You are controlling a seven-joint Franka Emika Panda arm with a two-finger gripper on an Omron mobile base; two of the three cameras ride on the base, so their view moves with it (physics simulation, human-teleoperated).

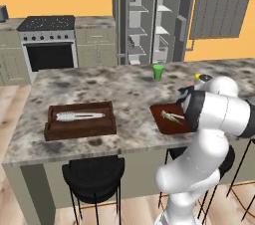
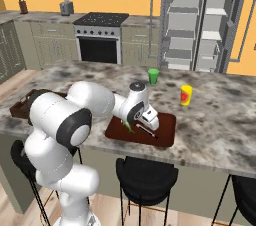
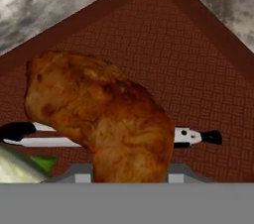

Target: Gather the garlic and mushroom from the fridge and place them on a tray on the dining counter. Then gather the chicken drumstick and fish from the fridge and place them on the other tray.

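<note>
Chicken drumstick [image 3: 101, 119] in end effector [image 2: 148, 118] grip

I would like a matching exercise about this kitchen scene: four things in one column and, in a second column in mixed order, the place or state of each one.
Things:
1. tongs
2. chicken drumstick
3. green cup
4. fridge

Places or states:
A. doors open, white shelves visible
B. held in the gripper over the flat reddish tray
C. lying in the deep dark-brown tray
D. standing on the dining counter

Pairs: 1-C, 2-B, 3-D, 4-A.
</note>
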